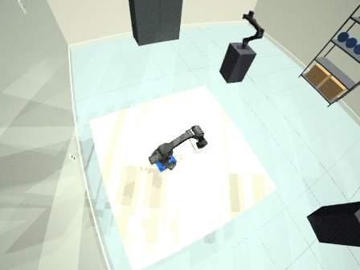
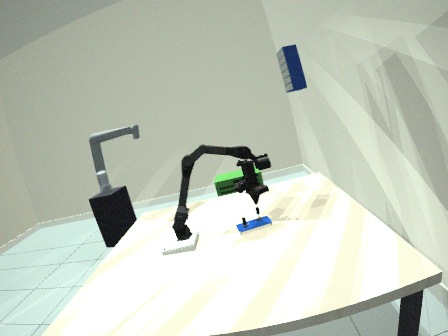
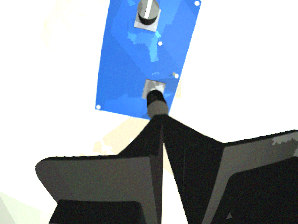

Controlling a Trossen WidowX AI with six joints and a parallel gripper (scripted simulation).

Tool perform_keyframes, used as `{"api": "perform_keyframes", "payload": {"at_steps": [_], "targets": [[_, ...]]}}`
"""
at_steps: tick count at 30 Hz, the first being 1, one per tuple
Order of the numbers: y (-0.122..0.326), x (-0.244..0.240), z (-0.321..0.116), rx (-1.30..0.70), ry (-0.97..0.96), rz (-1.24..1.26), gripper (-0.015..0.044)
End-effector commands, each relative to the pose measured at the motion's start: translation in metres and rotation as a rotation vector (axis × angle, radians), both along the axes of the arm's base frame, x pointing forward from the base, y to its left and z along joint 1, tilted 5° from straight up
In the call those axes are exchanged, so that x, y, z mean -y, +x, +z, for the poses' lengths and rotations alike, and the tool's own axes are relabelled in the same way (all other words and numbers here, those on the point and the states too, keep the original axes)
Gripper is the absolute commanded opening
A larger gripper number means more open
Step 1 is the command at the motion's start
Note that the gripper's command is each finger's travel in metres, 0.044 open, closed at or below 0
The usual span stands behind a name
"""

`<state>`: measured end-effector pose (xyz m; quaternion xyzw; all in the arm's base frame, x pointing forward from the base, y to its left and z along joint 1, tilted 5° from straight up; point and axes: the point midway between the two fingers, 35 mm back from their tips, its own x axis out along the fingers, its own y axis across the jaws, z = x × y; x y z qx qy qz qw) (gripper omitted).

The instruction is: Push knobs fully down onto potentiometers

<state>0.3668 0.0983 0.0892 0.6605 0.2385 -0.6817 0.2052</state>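
On the big table (image 1: 193,225) (image 2: 280,280), the black arm (image 1: 178,141) (image 2: 184,187) reaches over the blue circuit board (image 1: 161,168) (image 2: 248,228) (image 3: 125,65). Its gripper (image 1: 172,165) (image 2: 257,201) (image 3: 160,120) is closed, holding nothing, its tips by the near knob (image 2: 258,211) (image 3: 158,107); I can't tell whether they touch. That knob seems the one in hand, standing high; the other knob (image 2: 244,220) (image 3: 148,12) looks lower. Next, I'd say, center the tips and press straight down, gently.

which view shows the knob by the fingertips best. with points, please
The wrist view: the knob (image 2: 258,211) (image 3: 157,104) appears largest there, just off the fingertips. Exterior shows it tiny, standing above the board (image 2: 254,226) (image 3: 132,65); in top I cannot make it out.
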Motion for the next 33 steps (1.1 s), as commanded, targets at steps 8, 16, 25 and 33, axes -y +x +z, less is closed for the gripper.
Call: {"api": "perform_keyframes", "payload": {"at_steps": [8,16,25,33], "targets": [[-0.0009,0.0006,-0.0093,-0.002,-0.006,-0.005,0.0000],[-0.0009,0.0006,-0.0094,-0.002,-0.006,-0.005,0.0000],[-0.0010,0.0005,-0.0118,-0.002,-0.006,-0.005,0.0000],[-0.0011,0.0004,-0.0139,-0.002,-0.006,-0.005,0.0000]]}}
